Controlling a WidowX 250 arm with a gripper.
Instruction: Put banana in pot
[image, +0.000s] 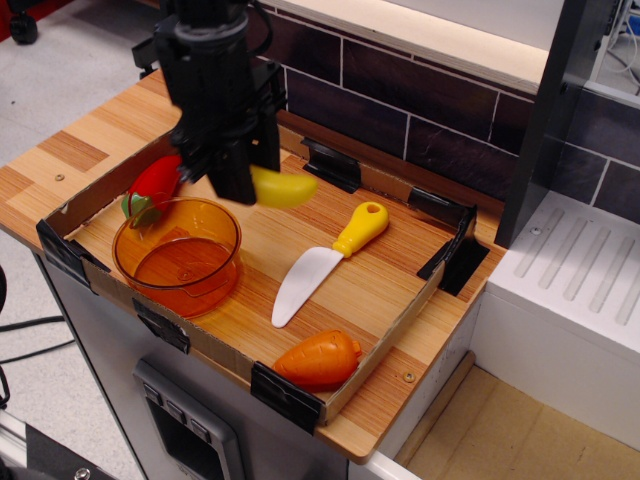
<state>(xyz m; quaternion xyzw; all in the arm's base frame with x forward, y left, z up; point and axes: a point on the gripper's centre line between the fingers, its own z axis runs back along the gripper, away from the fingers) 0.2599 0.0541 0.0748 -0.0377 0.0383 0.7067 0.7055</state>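
Pincer (238, 186) around glossy yellow banana (283, 187)

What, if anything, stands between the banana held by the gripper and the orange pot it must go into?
Nothing visible does. The gripper holds the banana in the air just beyond the pot, whose mouth is open and looks empty. The red pepper lies beside the pot's far left rim, off the path.

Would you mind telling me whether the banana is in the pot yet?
Not yet. The banana is held in the claw, up beside the pot, whose inside shows only bare orange bottom.
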